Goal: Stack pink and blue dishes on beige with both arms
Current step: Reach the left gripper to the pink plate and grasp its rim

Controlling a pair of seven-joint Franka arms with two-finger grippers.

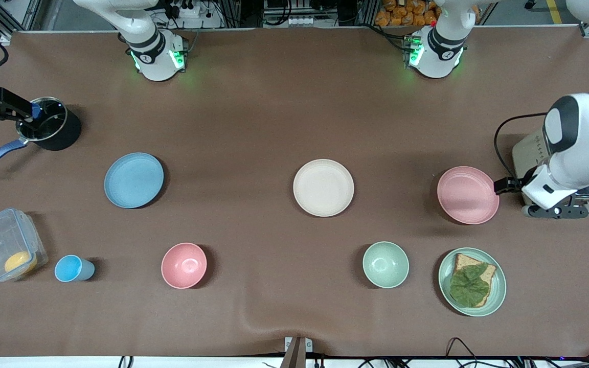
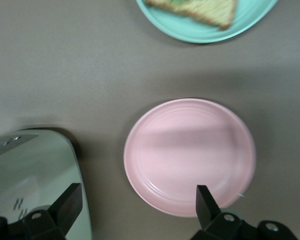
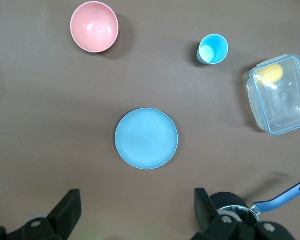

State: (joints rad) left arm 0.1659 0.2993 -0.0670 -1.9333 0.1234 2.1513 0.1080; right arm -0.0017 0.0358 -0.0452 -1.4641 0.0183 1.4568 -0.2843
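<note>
Beige plate (image 1: 323, 187) sits mid-frame on the bench (image 1: 274, 112), nothing on it. Blue plate (image 1: 134, 180) is center-left of the frame, pink plate (image 1: 468, 194) center-right, both well apart from the beige. Left pincer (image 2: 137, 202) hangs released over the pink plate's edge by the toaster (image 2: 32, 175). Right pincer (image 3: 137, 210), also released, is at the frame's left edge over the saucepan (image 1: 46, 125).

Bare cloth rings the beige plate (image 1: 323, 187); a toaster (image 1: 529, 153) crowds the pink plate (image 1: 467, 194).
</note>
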